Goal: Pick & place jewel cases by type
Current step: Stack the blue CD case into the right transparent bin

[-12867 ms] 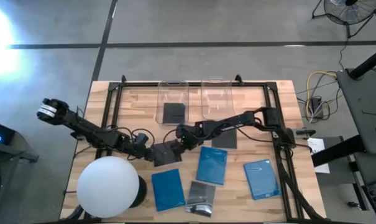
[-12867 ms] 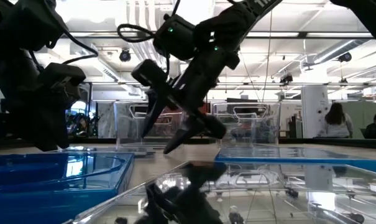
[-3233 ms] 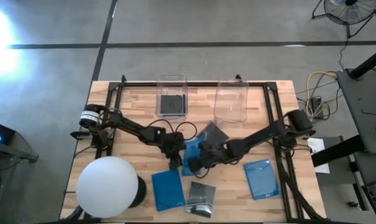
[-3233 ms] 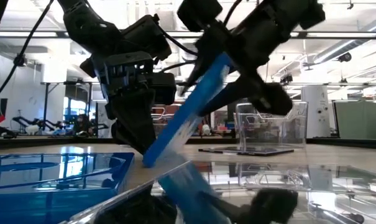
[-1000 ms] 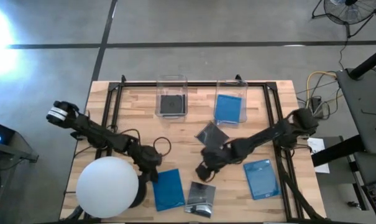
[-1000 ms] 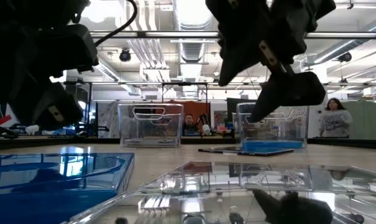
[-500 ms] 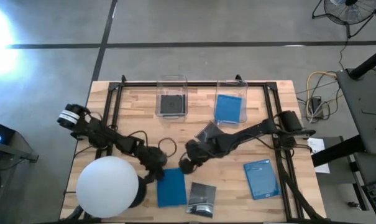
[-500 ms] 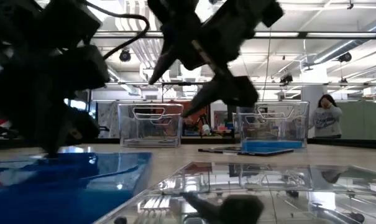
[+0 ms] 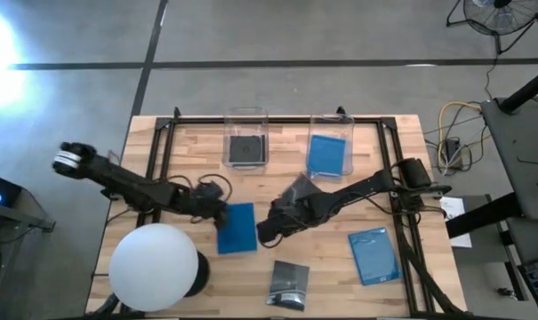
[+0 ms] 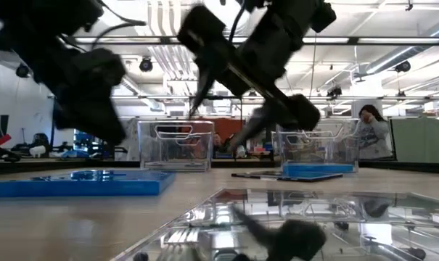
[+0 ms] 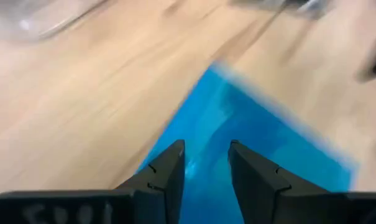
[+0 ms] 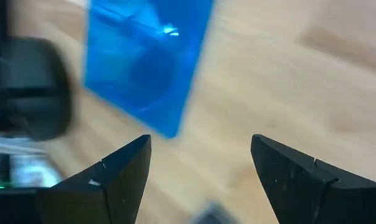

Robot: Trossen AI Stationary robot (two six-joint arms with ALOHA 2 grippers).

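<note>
At table centre, blue jewel case (image 9: 238, 228) lies flat; left gripper (image 9: 217, 213) at its edge, fingers narrowly apart over it (not clamped). Right gripper (image 9: 265, 232) partly open just beside. Risk: arms collide; thin case skids when pinched.

Glossy blue plastic jewel case (image 9: 237, 228) lies on the pale, matt wooden table (image 9: 197, 142).
</note>
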